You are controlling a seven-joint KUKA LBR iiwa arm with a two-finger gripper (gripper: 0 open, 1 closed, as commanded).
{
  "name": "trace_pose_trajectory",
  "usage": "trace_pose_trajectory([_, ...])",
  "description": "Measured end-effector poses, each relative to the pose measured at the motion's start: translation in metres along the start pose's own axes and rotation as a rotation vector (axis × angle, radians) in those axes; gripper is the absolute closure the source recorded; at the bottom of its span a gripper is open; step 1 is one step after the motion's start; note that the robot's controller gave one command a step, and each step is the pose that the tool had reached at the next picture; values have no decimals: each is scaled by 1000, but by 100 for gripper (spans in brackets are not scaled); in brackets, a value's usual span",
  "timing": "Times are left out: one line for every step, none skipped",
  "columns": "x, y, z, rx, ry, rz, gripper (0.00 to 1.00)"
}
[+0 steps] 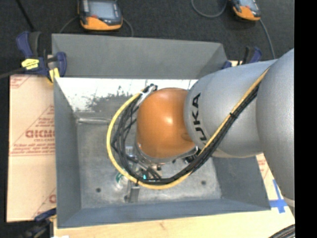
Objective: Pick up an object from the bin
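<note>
Arm: grey KUKA arm (233, 113) reaches from the right of the frame down into the grey metal bin (64, 148), with its rounded orange wrist cover (161, 123) at the centre.
Gripper: dark gripper (132, 190) sits low over the bin floor, lower centre-left; whether it is open or closed cannot be told.
Thing: small pale greenish object (119, 179) lies on the floor just left of the gripper; its kind is unclear.

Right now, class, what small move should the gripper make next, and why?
Probably a slight nudge sideways toward the small pale-green thing on the bin floor: the gripper sits low just beside it, near the bin's front wall, with nothing visibly held.
</note>
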State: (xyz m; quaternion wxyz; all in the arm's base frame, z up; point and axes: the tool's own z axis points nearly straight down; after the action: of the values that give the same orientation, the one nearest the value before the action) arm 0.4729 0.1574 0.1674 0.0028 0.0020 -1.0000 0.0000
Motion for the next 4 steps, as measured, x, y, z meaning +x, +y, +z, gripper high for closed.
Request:
trace_pose_trajectory([-54, -69, 93, 3, -2, -222, 0])
trace_pose_trajectory([-42, -50, 97, 2, -3, -319, 0])
trace_pose_trajectory([-42, -50, 96, 0, -4, -314, 100])
trace_pose_trajectory([-42, -50, 97, 0, -3, -314, 0])
